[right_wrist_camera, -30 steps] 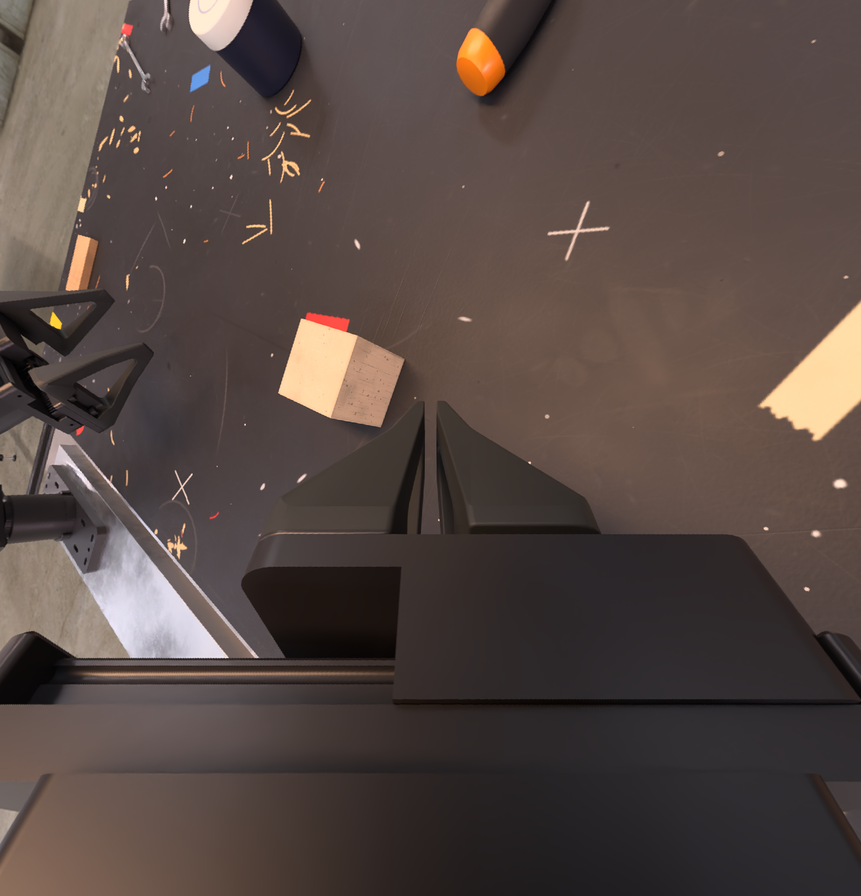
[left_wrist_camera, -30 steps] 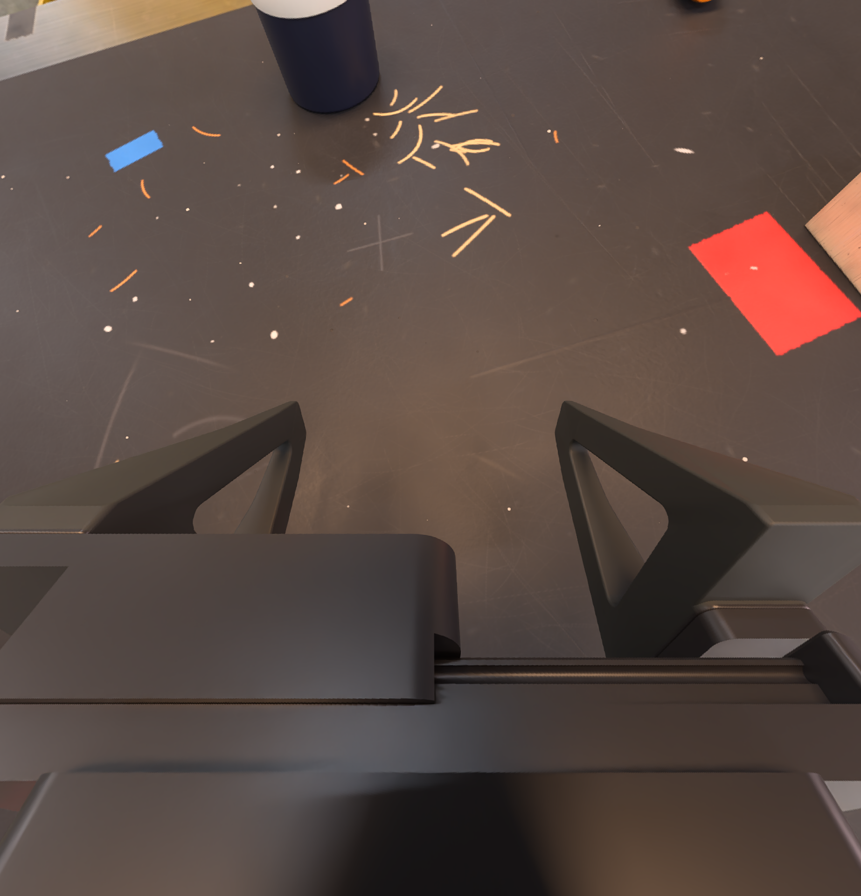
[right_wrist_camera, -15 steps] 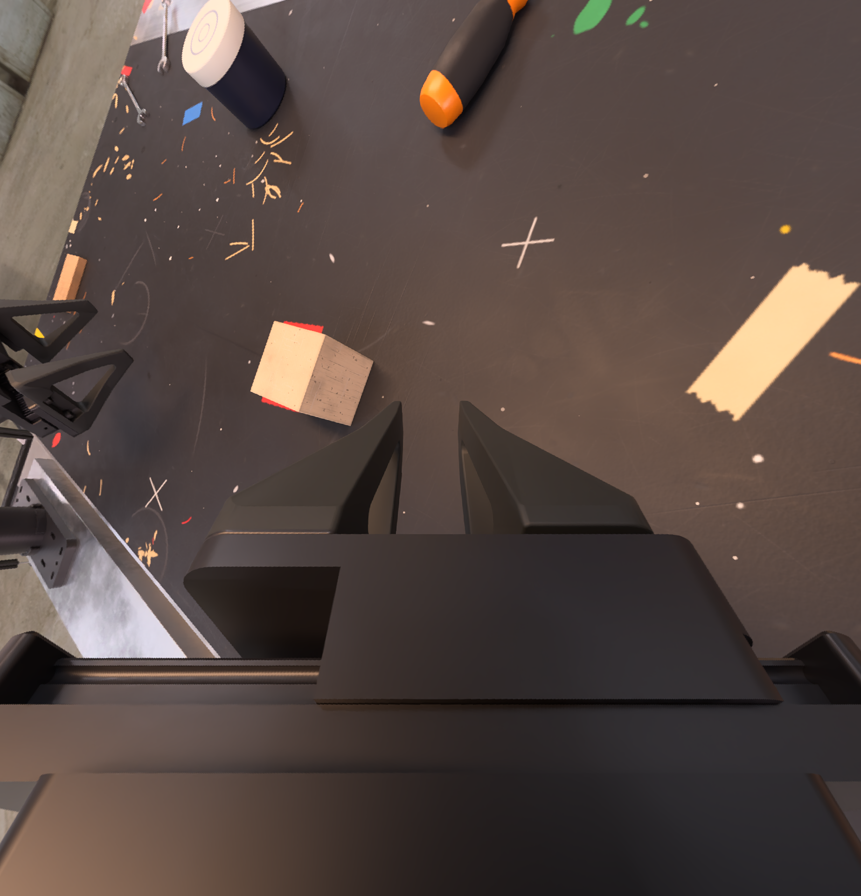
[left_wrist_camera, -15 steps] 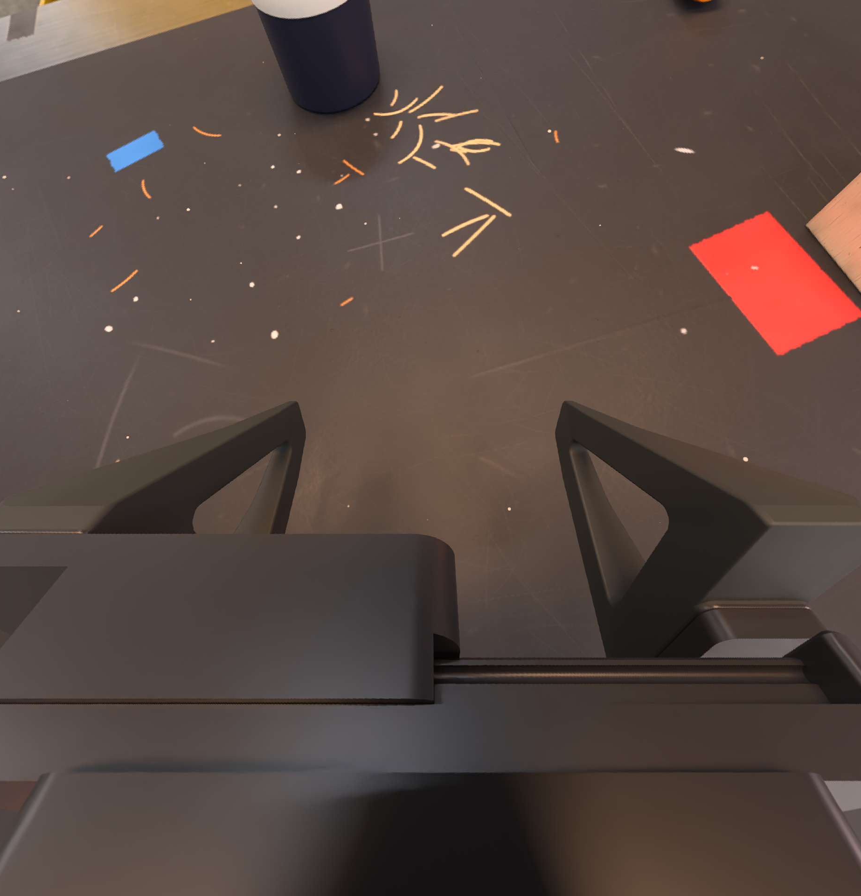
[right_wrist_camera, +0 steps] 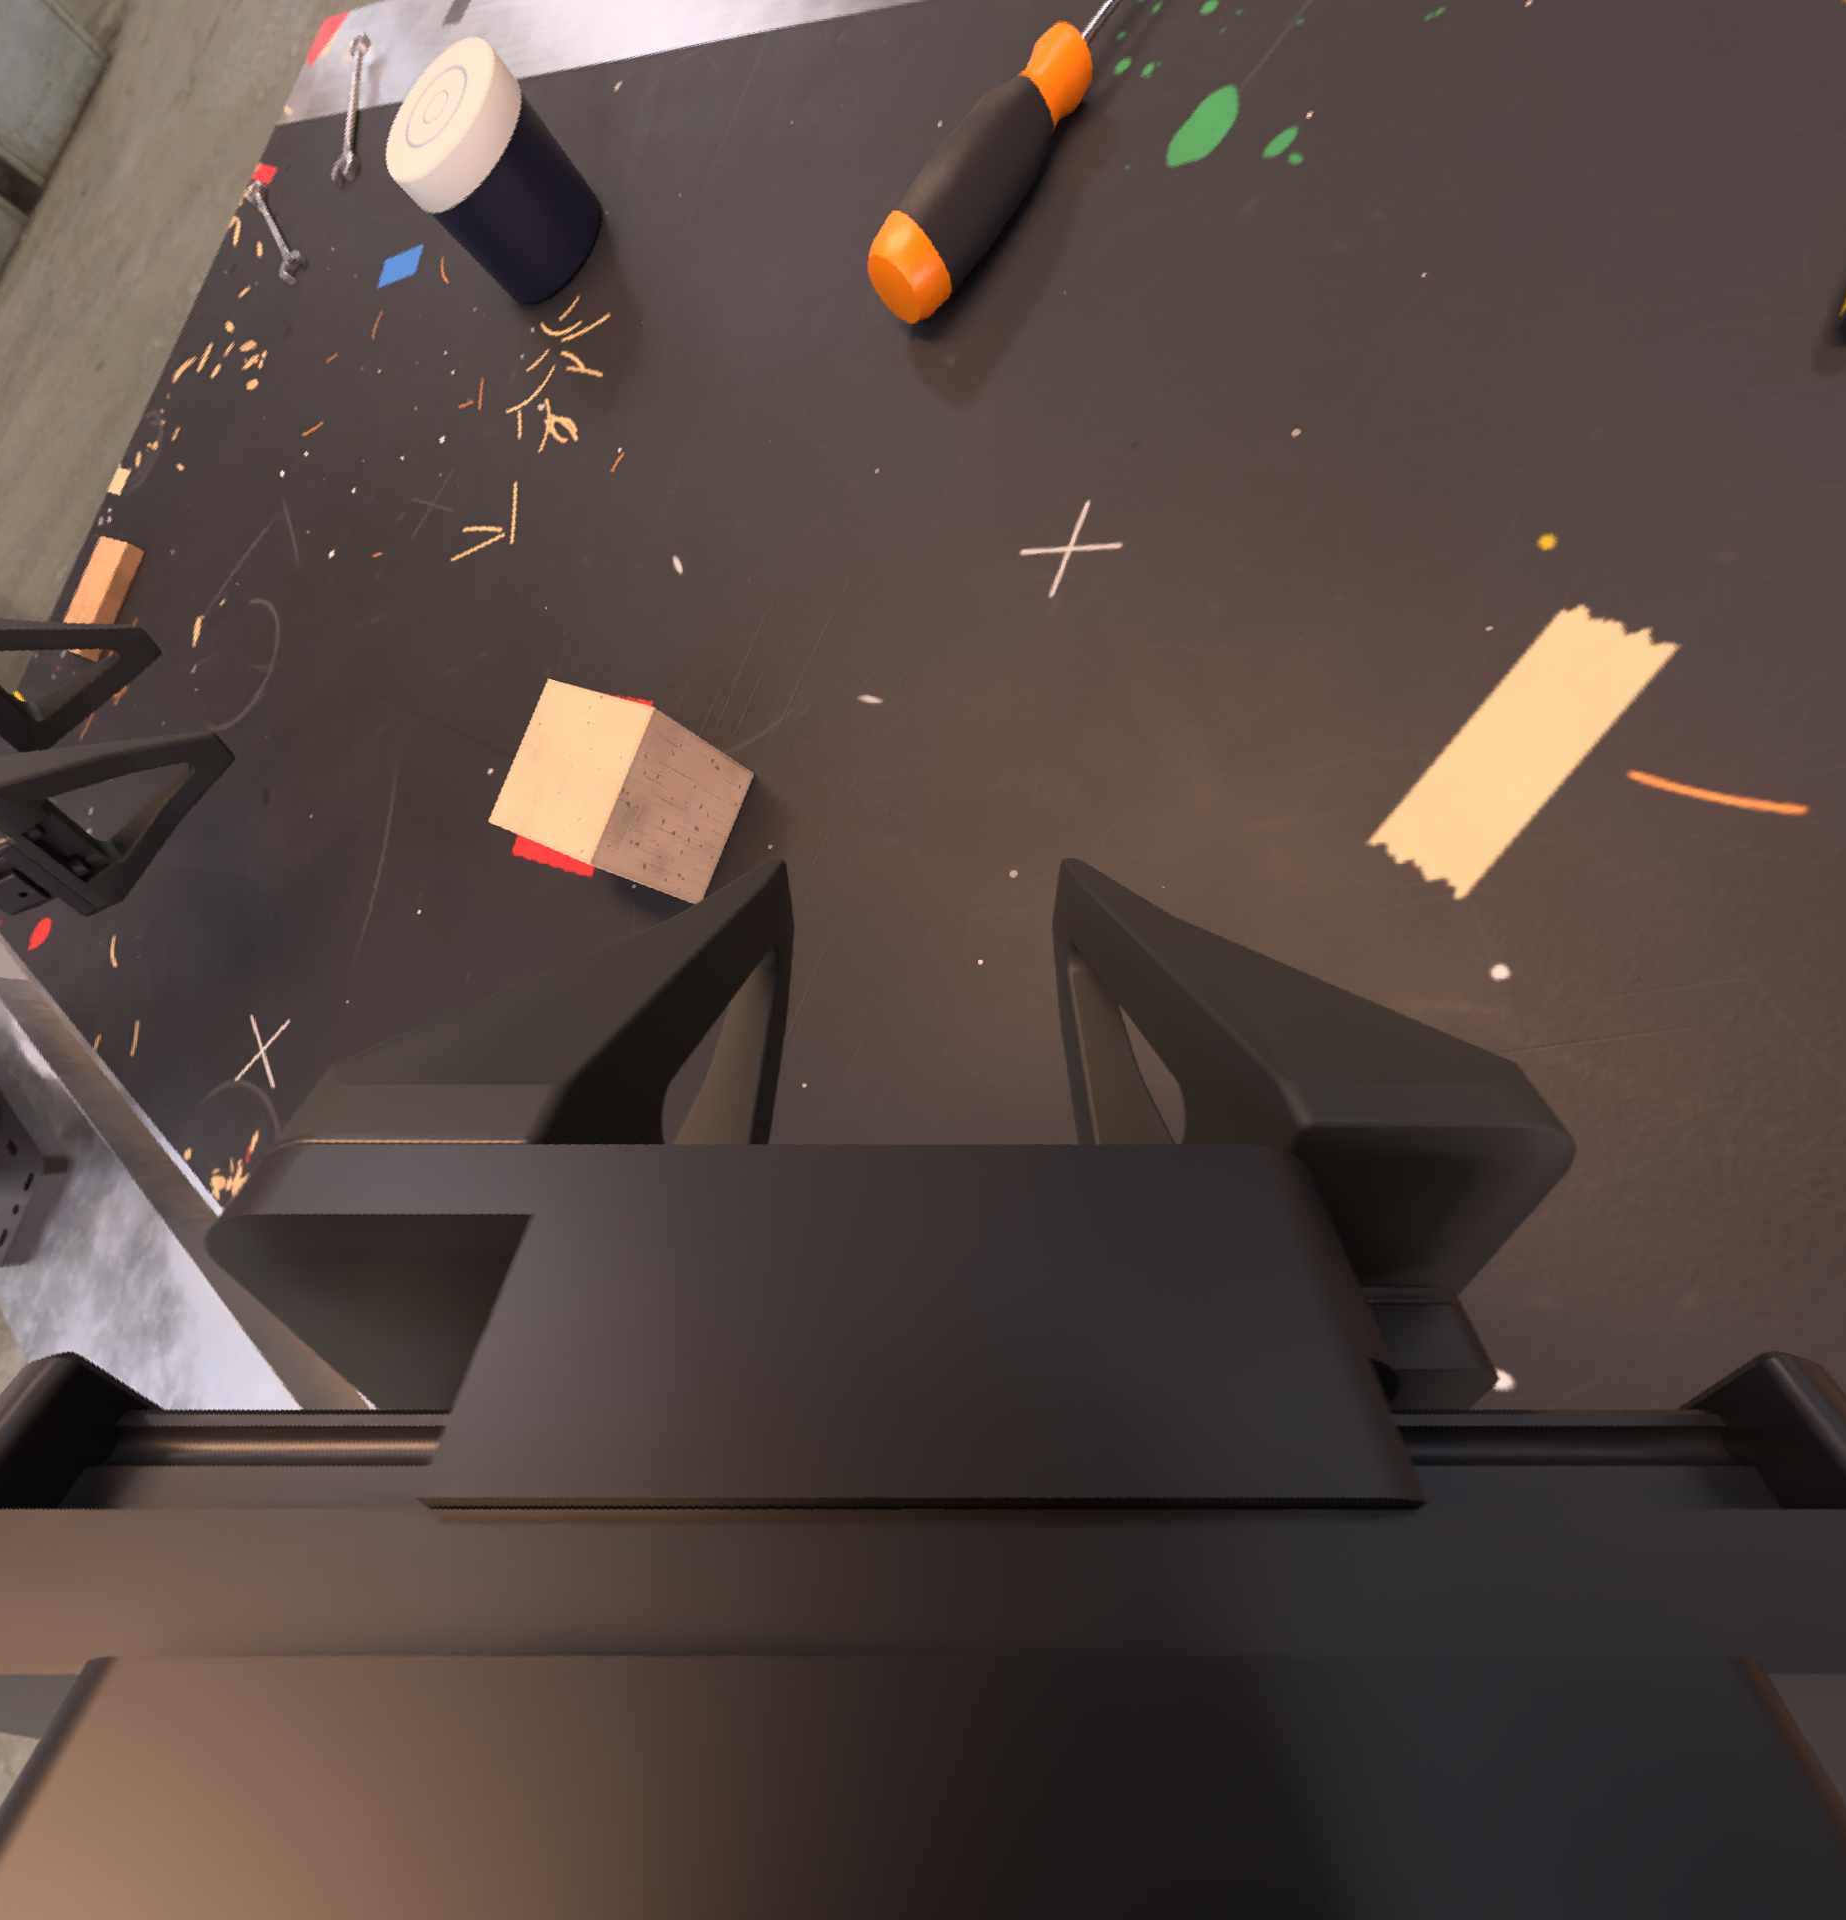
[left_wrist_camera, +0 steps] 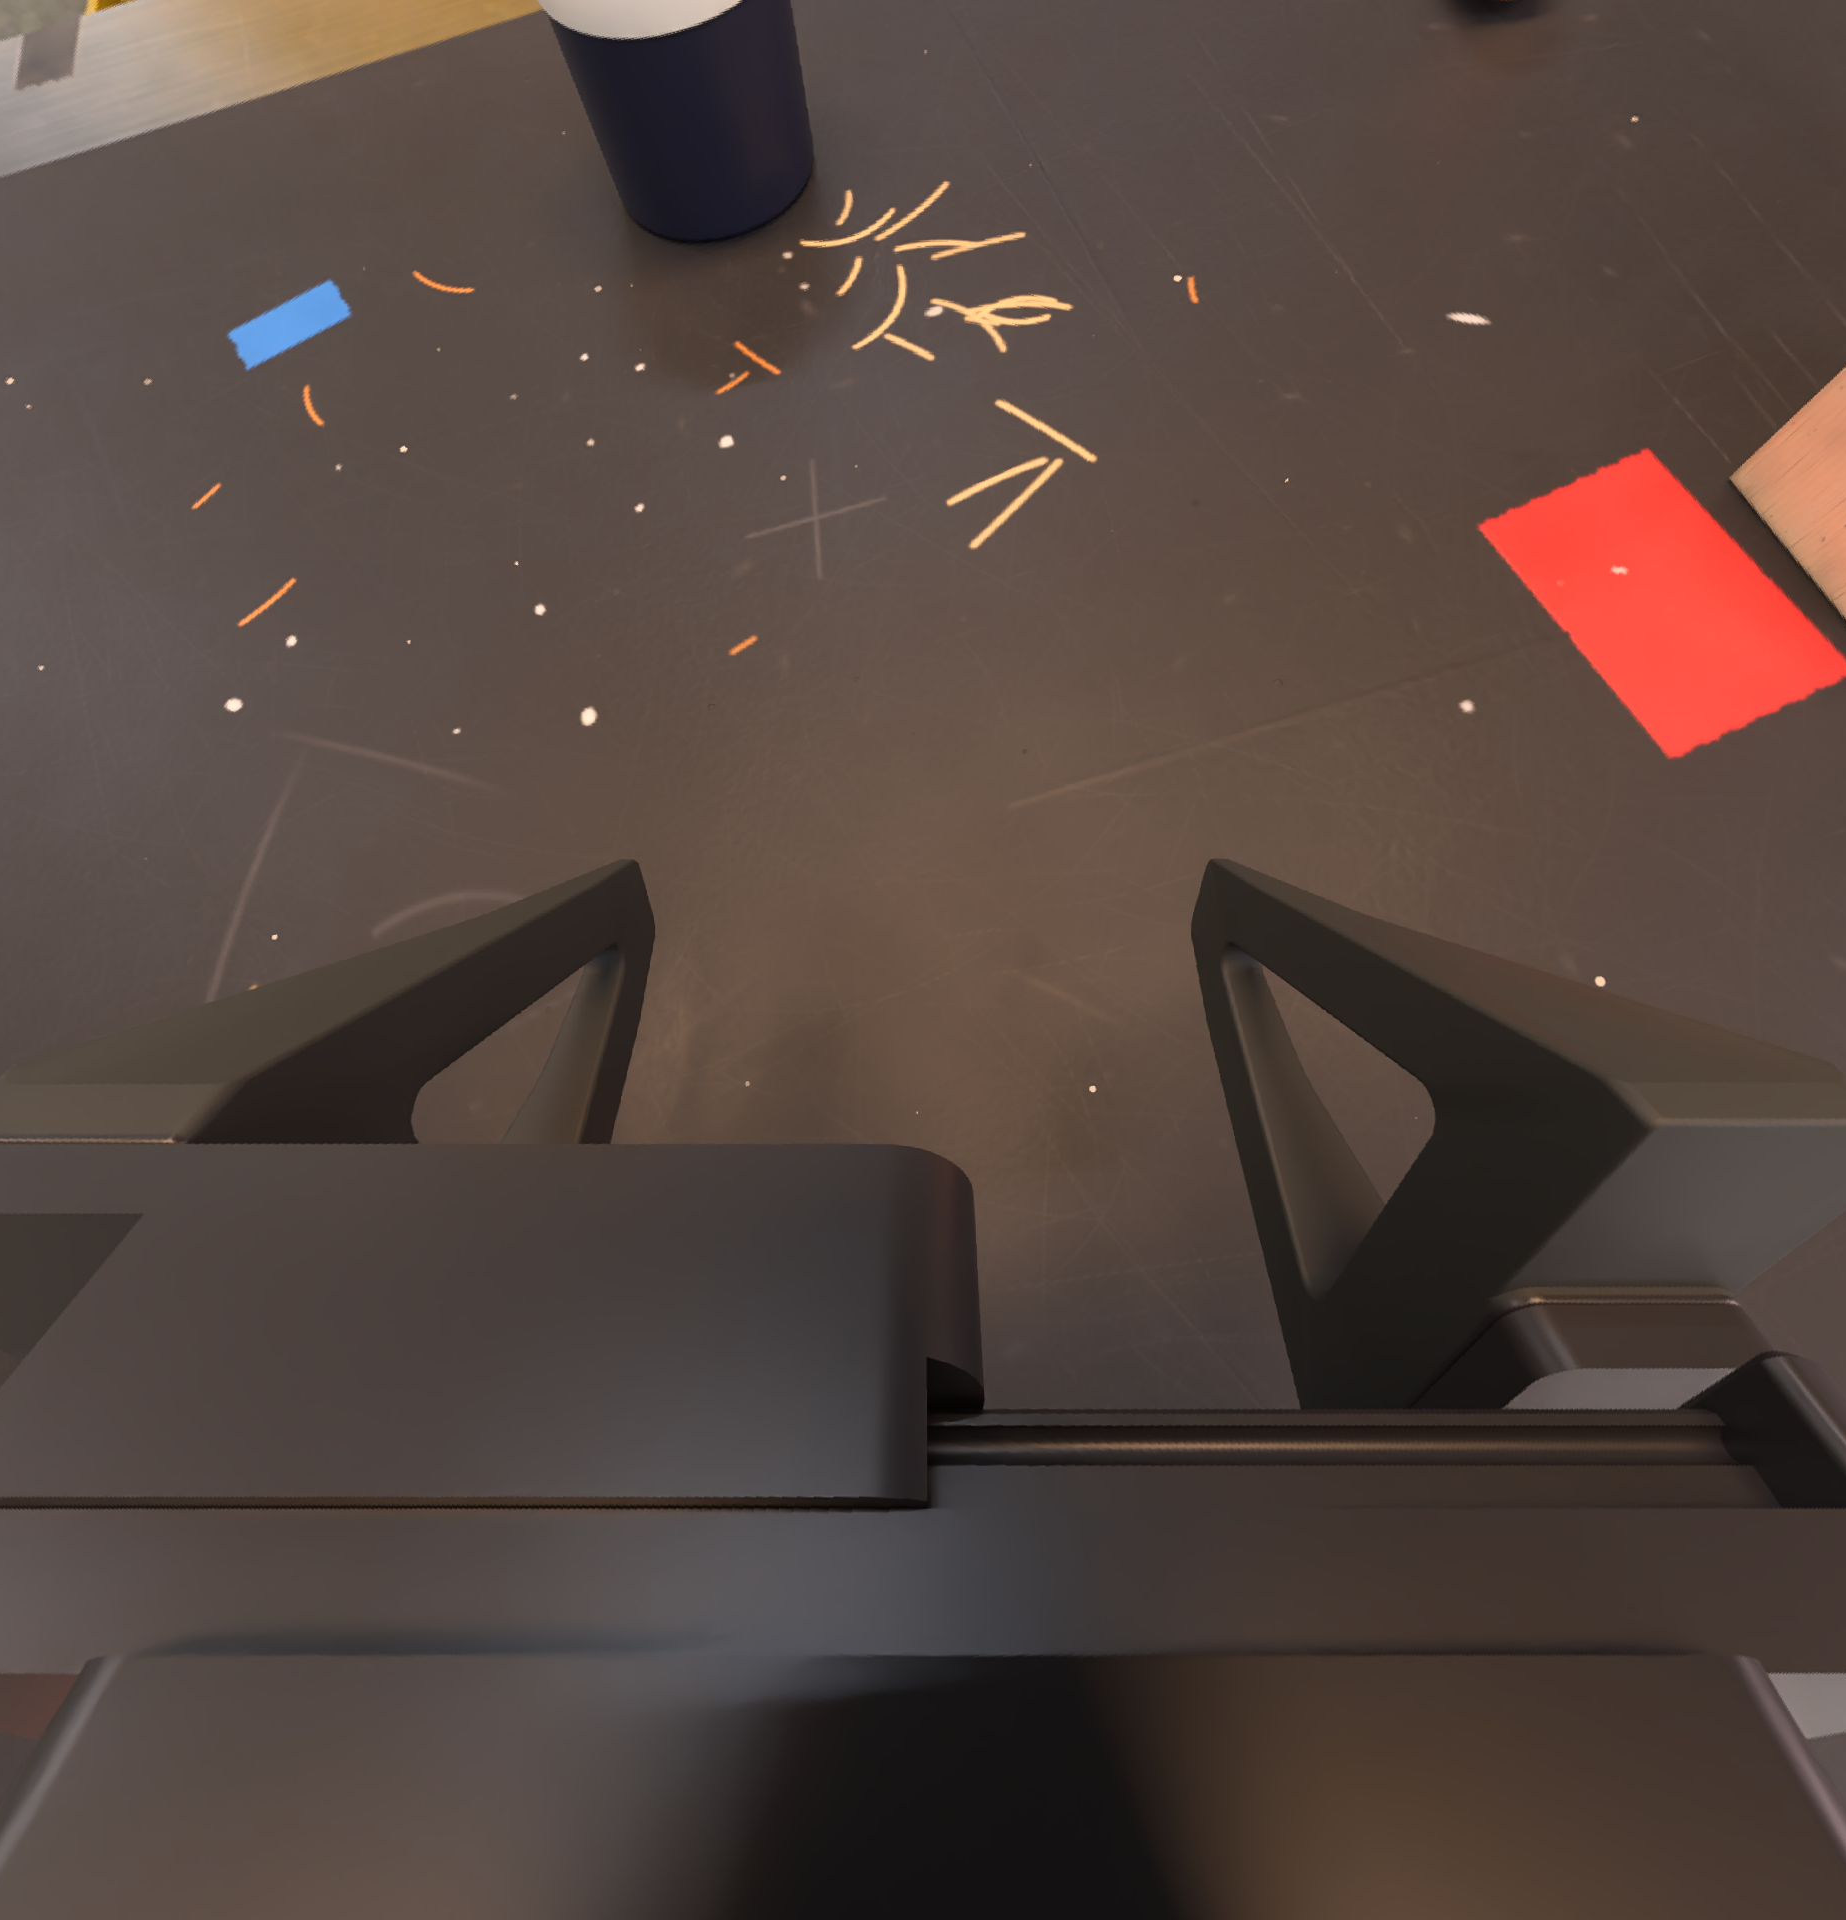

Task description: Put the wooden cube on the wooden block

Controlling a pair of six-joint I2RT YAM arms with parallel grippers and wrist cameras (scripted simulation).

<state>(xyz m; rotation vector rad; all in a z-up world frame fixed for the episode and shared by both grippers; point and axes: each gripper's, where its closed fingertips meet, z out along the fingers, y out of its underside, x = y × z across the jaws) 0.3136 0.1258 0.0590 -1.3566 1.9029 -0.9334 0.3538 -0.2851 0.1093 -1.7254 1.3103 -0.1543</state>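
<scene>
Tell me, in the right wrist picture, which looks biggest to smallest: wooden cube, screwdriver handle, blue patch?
1. Wooden cube, though it lies nearer the camera.
2. Screwdriver handle, longer but thinner, so these two are close.
3. Blue patch, plainly smallest.

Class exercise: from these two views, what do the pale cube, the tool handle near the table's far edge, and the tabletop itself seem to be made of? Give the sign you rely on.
Pale wooden cube: looks like unfinished light wood, matte, with faint grain lines and small specks.
Black-and-orange screwdriver handle: probably moulded plastic or rubber, smooth with a soft sheen.
Dark tabletop: a hard matte sheet, scratched and paint-flecked; its material is unclear.
</scene>
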